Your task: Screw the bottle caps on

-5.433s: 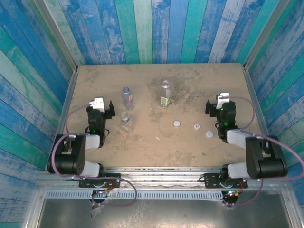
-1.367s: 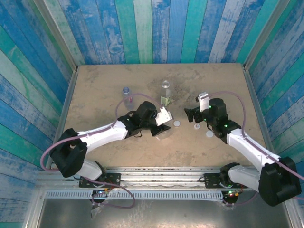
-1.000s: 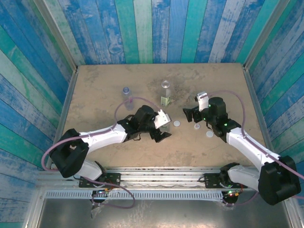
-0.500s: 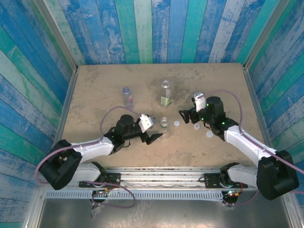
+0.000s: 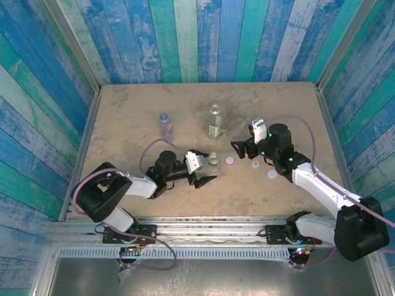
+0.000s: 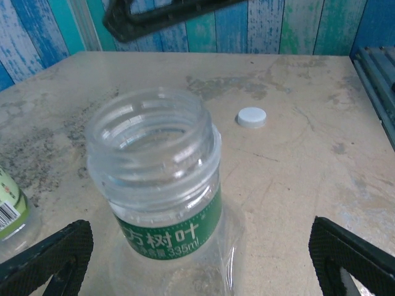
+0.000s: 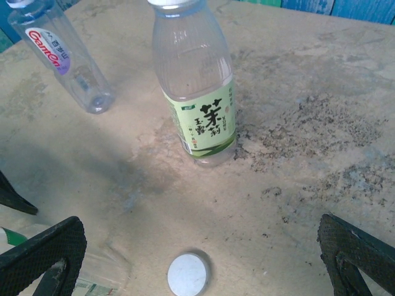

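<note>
Top external view: noted the left hand (image 5: 204, 166) released, fingers spread, with the short green-banded bottle (image 5: 213, 160) upright just at its fingertips, near the middle of the counter (image 5: 123, 105). Noted the right hand (image 5: 241, 150) likewise released, gripping nothing, positioned just beside the nearest white cap (image 5: 229, 160). Found the pinkish cap (image 5: 255, 164) and the second white cap (image 5: 272, 174) lying loose farther right, apart from each other. Found the tall bottle (image 5: 214, 121) and the purple-labelled bottle (image 5: 165, 125) standing farther back, apart from all three caps. Left wrist view: confirmed the short green-banded bottle between the spread left fingers (image 6: 46, 259), clear of both, mouth open, threads bare; nearest white cap flat on the counter beyond it, to the right. Right wrist view: recorded the nearest white cap flat on the counter between the wide-set right fingers (image 7: 43, 256), apart from both; tall bottle upright behind it, light-green label facing the camera; purple-labelled bottle farther back on the left. Unable to tell whether either of those two carries a cap.
</note>
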{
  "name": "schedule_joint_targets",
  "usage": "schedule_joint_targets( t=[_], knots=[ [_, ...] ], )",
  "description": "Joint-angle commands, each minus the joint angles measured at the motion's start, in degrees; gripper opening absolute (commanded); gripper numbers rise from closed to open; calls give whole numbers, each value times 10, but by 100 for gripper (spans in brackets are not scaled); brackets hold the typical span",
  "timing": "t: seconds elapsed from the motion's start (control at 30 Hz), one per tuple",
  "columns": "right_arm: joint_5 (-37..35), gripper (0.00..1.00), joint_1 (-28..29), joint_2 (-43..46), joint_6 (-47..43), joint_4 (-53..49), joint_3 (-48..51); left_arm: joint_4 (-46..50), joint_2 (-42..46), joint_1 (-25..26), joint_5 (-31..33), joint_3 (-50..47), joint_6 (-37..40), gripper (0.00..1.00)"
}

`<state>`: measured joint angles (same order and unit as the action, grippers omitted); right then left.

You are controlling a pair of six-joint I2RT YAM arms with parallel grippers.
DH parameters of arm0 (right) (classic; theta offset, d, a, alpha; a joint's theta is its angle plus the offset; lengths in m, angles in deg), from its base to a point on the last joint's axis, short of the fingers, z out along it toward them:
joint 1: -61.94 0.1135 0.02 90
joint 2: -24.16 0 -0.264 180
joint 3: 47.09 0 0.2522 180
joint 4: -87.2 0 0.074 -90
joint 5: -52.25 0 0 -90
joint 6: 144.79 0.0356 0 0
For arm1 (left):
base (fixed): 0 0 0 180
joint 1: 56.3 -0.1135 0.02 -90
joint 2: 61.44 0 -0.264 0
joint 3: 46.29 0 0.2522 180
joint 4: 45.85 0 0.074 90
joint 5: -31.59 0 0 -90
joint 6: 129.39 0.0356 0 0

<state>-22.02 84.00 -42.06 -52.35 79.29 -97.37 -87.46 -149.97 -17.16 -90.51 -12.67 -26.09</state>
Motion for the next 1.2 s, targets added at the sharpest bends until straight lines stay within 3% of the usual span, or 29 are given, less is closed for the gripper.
schedule_joint_targets(
  t=[0.0, 0.23, 0.43, 0.5, 0.63, 0.73, 0.87, 0.97, 1.17],
  knots=[
    [3, 100, 3, 17, 3, -8, -4, -55, -39, -5, -26, 3, 5, 95],
    [0, 100, 4, 23, 7, -11, -2, -73, -83, -6, -31, 11, 29, 100],
    [-4, 100, 3, 28, 9, -16, 0, -85, -118, -7, -46, 29, 30, 88],
    [-7, 100, 4, 30, 10, -17, 2, -93, -121, -7, -46, 30, 29, 79],
    [-10, 100, 4, 28, 10, -16, 2, -91, -123, -7, -36, 32, 26, 73],
    [-9, 100, 4, 23, 12, -14, 2, -123, -123, -12, -36, 21, 10, 61],
    [-17, 100, 4, 12, 23, -12, -2, -111, -117, -13, -44, 20, 13, 60],
    [-26, 100, 0, 11, 94, 17, -1, -119, -117, -14, -49, 20, 6, 52],
    [14, 100, -3, -3, 130, 32, -18, -143, -118, -13, -57, 15, -12, 53]
  ],
)
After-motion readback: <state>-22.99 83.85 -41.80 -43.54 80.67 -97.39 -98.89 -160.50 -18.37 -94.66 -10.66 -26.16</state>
